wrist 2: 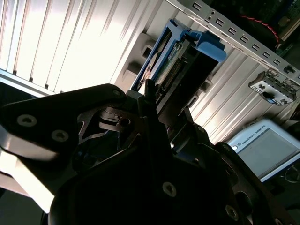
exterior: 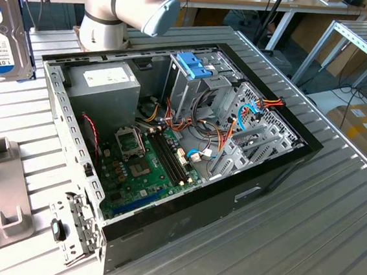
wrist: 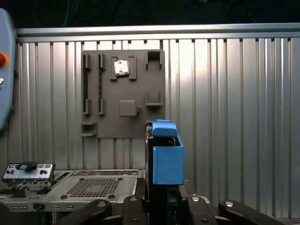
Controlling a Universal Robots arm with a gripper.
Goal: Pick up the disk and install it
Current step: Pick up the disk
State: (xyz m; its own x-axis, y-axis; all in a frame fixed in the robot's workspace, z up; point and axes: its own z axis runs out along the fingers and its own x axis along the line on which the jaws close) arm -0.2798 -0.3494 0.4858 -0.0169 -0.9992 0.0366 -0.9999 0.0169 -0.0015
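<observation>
The disk [exterior: 5, 26], a metal hard drive with a white-and-blue label, shows at the exterior view's far left, up in the air and cut off by the picture's edge. In both wrist views it stands on edge between the dark fingers, its light-blue rail frame [wrist: 167, 157] wrapped around it. My gripper [wrist 2: 159, 105] is shut on the disk [wrist 2: 180, 65], gripping its near end. The gripper [wrist: 161, 199] holds the disk over the ribbed metal table, near the grey fixture plate.
An open computer case [exterior: 229, 200] lies in the middle of the table, with a grey box bearing a white label [exterior: 107, 85] and a small blue bracket [exterior: 194, 64] on its drive cage. A grey fixture plate [wrist: 124, 93] lies beside the case. The arm's base [exterior: 118, 1] stands behind it.
</observation>
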